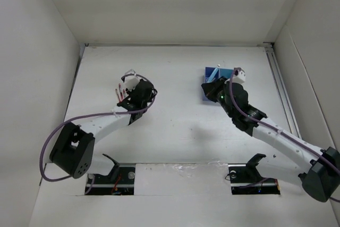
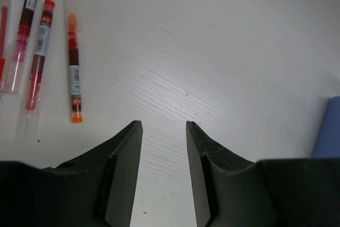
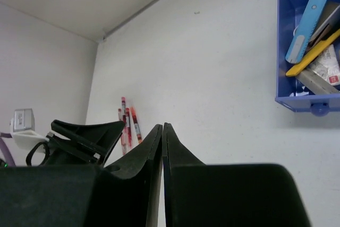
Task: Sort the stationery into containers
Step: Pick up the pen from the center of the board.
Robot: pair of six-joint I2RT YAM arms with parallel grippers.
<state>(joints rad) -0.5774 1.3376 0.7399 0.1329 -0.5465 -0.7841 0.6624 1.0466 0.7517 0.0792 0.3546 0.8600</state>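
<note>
Several thin red-and-white pens (image 2: pixel 74 67) lie side by side on the white table, ahead and to the left of my left gripper (image 2: pixel 163 126), which is open and empty just above the table. From above, the pens (image 1: pixel 121 93) lie beside the left gripper (image 1: pixel 130 91). The blue box (image 3: pixel 295 78) holds a light blue pen (image 3: pixel 313 17), a yellow-black piece (image 3: pixel 313 51) and a pale eraser-like block (image 3: pixel 326 65). My right gripper (image 3: pixel 162 127) is shut and empty, just left of the box (image 1: pixel 218 78). The pens (image 3: pixel 129 123) also show far off in the right wrist view.
White walls enclose the table on three sides. A rail (image 1: pixel 281 89) runs along the right edge. The box's edge (image 2: pixel 329 131) shows at the right of the left wrist view. The left arm (image 3: pixel 79 136) shows at the left of the right wrist view.
</note>
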